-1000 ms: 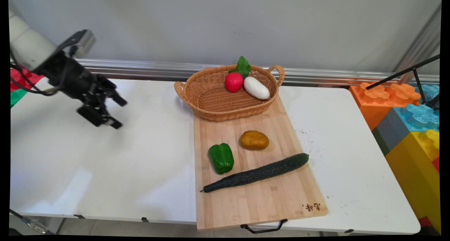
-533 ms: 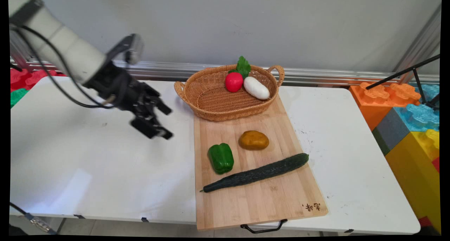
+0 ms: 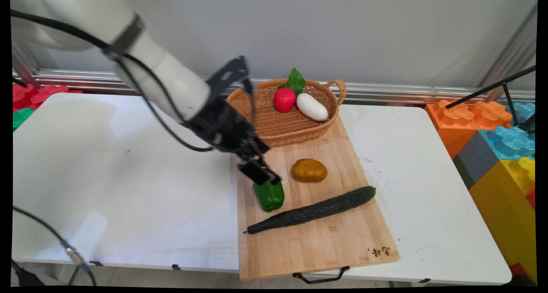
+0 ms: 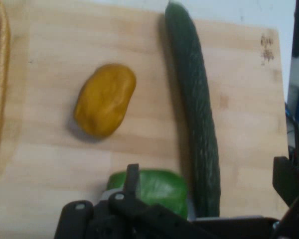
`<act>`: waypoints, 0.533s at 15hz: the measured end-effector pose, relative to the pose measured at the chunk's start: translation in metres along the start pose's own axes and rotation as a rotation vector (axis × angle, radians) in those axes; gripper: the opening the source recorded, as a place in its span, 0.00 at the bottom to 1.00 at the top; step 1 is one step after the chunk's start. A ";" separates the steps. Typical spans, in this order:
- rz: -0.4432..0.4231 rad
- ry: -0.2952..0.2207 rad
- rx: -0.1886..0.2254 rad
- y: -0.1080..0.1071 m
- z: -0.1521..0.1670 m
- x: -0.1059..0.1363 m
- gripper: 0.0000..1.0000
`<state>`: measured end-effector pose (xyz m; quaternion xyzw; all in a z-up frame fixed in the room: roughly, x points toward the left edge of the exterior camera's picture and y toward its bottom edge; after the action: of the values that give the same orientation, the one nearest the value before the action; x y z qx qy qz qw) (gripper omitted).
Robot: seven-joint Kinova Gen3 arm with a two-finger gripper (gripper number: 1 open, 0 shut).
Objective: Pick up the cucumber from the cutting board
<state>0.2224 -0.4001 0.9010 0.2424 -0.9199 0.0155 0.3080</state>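
Note:
My black gripper (image 3: pixel 268 165) hangs open over the left part of the wooden cutting board (image 3: pixel 317 246), just above the green bell pepper (image 3: pixel 269 197). In the hand view the pepper (image 4: pixel 157 186) lies low between the spread fingers, partly hidden by the linkage. A brown potato (image 3: pixel 309 170) lies a little to the right of the pepper. The long dark cucumber (image 3: pixel 312 209) stretches slantwise in front of both. In the hand view the potato (image 4: pixel 104 99) and cucumber (image 4: pixel 194 109) lie beyond the pepper on the board (image 4: pixel 55 45).
A wicker basket (image 3: pixel 274 130) stands on the board's far end, holding a red radish (image 3: pixel 285 99) with green leaves and a white vegetable (image 3: pixel 312 107). Big coloured toy blocks (image 3: pixel 501 156) and a black stand leg (image 3: pixel 492 87) border the table's right side.
The arm has swung from the table's left side to the right, bringing the open gripper over the board above the green pepper. The vegetables have not moved.

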 end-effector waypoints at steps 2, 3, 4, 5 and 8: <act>-0.018 0.001 0.002 0.007 0.023 0.008 1.00; -0.022 0.003 0.003 0.009 0.033 0.009 1.00; -0.024 0.004 0.001 0.012 0.045 0.010 1.00; -0.025 0.007 -0.001 0.015 0.056 0.010 1.00; -0.015 0.028 -0.004 0.020 0.088 0.004 1.00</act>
<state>0.1612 -0.4002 0.8345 0.2483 -0.9136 0.0146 0.3217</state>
